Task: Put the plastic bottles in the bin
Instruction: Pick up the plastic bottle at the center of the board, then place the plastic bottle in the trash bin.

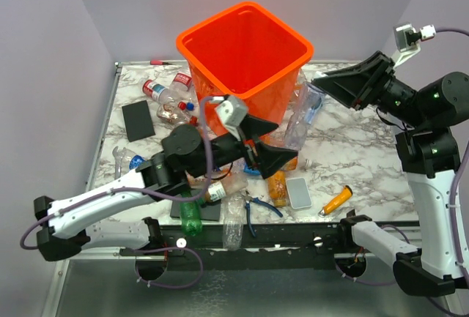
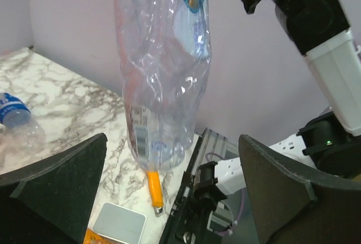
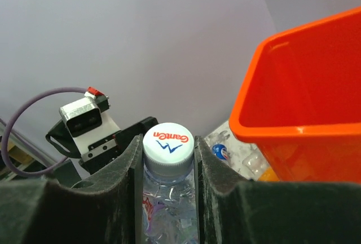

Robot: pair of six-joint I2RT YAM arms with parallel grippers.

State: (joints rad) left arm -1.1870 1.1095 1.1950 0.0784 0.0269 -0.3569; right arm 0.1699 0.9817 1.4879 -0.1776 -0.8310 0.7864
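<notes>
Left gripper (image 1: 270,141) is spread wide and grips nothing. It hovers just past the near-edge clutter: green bottle (image 1: 190,218), blue-handled pliers (image 1: 258,207).

In its wrist view the clear crumpled bottle (image 2: 163,75) hangs upright between the two fingers, touching neither as far as I can tell. Right gripper (image 3: 167,162) is pinched on that bottle's neck, just under the white GanTen cap (image 3: 168,141). So the bottle is off the table, carried by the right arm alone. It sits just beside the orange bin (image 1: 245,50), at the wall facing the right arm, not over the opening.

Step in hand, my read: right arm takes it over the rim and drops it.

- Back the left gripper off toward its base first. A finger could snag the bottle body on the way up.
- Lift straight until the bottle's base clears the rim, then traverse. The body hangs low beside the wall, so going sideways early likely knocks the bin.
- Neck-only grip, so expect swing. Go slow, let it settle, open over the middle.
- Thin plastic, no harder squeeze needed.

More bottles (image 1: 165,97) wait beyond, at the bin's far left.
</notes>
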